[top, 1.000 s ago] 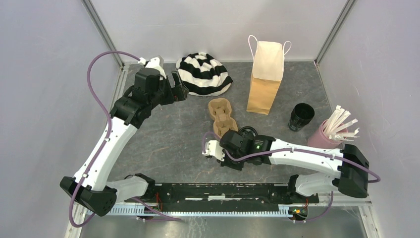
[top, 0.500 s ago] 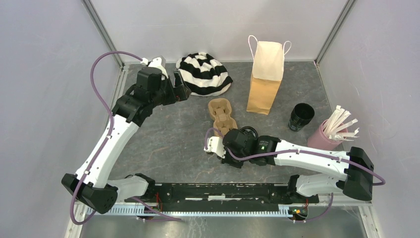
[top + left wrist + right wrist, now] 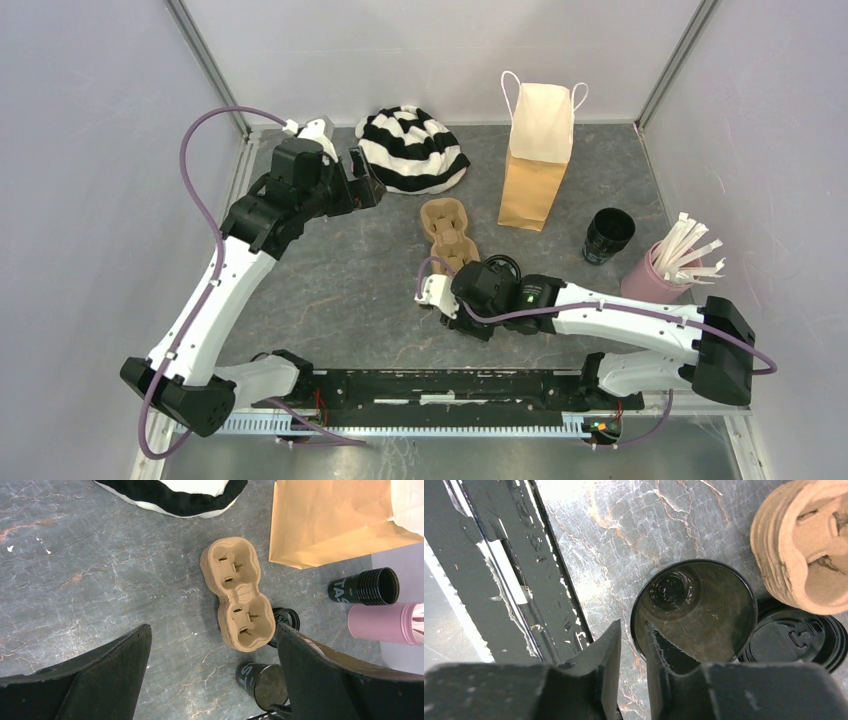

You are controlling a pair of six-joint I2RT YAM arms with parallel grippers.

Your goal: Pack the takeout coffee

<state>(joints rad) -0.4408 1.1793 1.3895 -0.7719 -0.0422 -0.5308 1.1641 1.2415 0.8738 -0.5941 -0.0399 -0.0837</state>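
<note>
My R hand (image 3: 633, 630) straddles rim of open black cup (image 3: 704, 615) just off carrier's (image 3: 809, 540) near end, one finger inside; can't tell if pinching. Lid (image 3: 794, 642) lies beside carrier too. L hand (image 3: 212, 630) spread wide, empty, far-left of carrier.

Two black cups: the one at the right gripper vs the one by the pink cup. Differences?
The near cup has the right gripper astride its rim, one finger on each side; the far cup stands untouched. The near cup sits by the carrier with a black lid lying next to it; the far cup sits beside the pink cup, with no lid by it. Shared: both black, upright, open-topped.
</note>
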